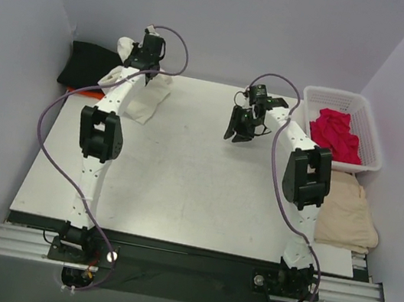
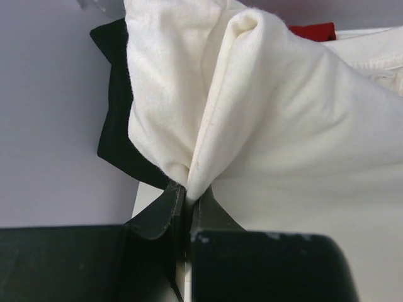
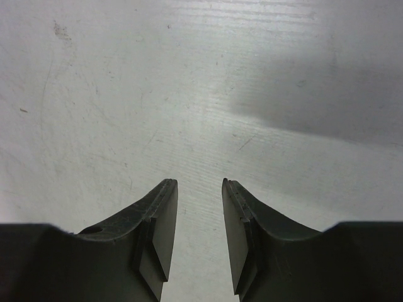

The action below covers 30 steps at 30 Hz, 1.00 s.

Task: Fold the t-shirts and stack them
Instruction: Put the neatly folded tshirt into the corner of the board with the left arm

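From my overhead view, the left claw (image 1: 136,50) sat at the table's (image 1: 180,186) eleven o'clock corner, pinched shut on a bunched fold of the white shirt (image 1: 147,100). The rest of that shirt hung down and draped onto the tabletop just inside the far edge. On the left wrist feed the claw tips (image 2: 187,192) met tight on the cloth (image 2: 283,126), with nothing of a gap between them.

The black shirt (image 1: 85,64) lay on the table's far left corner at ten o'clock, against the wall, with a sliver of the orange-red shirt (image 1: 88,92) beneath it.

The right claw (image 1: 242,131) hung at one o'clock over bare tabletop, jaws partly apart and holding nothing; its wrist feed (image 3: 199,189) showed only scuffed white surface.

The crimson shirt (image 1: 335,134) lay heaped in the basket (image 1: 372,141) at two o'clock, partly off the right edge. A beige folded cloth (image 1: 346,214) lay at four o'clock, overhanging that same edge.

The middle and the whole near half of the table were open to me.
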{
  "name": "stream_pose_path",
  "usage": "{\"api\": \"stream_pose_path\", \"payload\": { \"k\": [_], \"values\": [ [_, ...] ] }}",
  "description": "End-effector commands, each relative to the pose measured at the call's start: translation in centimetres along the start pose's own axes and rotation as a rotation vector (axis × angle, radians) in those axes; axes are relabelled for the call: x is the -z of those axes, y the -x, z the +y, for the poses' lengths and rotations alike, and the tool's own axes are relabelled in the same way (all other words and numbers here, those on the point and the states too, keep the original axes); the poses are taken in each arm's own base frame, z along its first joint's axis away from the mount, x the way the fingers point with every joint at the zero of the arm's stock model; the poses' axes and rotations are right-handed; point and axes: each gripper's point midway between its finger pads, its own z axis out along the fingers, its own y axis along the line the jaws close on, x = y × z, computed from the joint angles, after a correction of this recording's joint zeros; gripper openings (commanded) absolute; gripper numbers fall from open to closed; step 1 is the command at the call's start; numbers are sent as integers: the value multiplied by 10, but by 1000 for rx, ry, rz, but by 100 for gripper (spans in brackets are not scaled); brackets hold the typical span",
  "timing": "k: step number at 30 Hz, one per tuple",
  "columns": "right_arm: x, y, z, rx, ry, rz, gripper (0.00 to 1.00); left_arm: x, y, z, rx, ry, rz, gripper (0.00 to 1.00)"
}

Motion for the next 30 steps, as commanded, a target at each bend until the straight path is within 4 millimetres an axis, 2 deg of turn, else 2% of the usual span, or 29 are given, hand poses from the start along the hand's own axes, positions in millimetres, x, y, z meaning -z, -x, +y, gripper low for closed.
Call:
{"api": "stream_pose_path", "payload": {
  "k": [1,5,12,14,15,16,18,20,21,23,24,30],
  "values": [
    [17,-7,9,25,-10,11,35,23,67,76,200,130,-178,0],
    [13,-11,13,35,-14,30,35,11,66,84,272,134,-190,0],
    [5,-21,20,50,-23,71,35,-19,57,101,515,81,-194,0],
    [4,-22,24,58,-21,75,35,-34,46,111,594,78,-172,0],
    [2,-24,23,57,-25,84,35,-37,46,108,649,62,-170,0],
    [2,-24,24,57,-27,85,36,-51,33,128,689,80,-150,0],
    [-1,-27,25,57,-30,95,35,-59,30,128,761,39,-150,0],
    [-3,-27,25,58,-31,95,35,-72,24,142,796,32,-150,0],
    [-5,-29,25,56,-34,104,35,-73,29,148,817,24,-168,0],
    [-6,-28,26,53,-34,104,36,-85,24,156,824,26,-170,0],
    [-8,-28,27,54,-33,107,35,-86,30,161,834,7,-193,0],
    [-13,-25,32,52,-28,116,36,-111,25,191,928,-64,-243,0]
  ]
}}
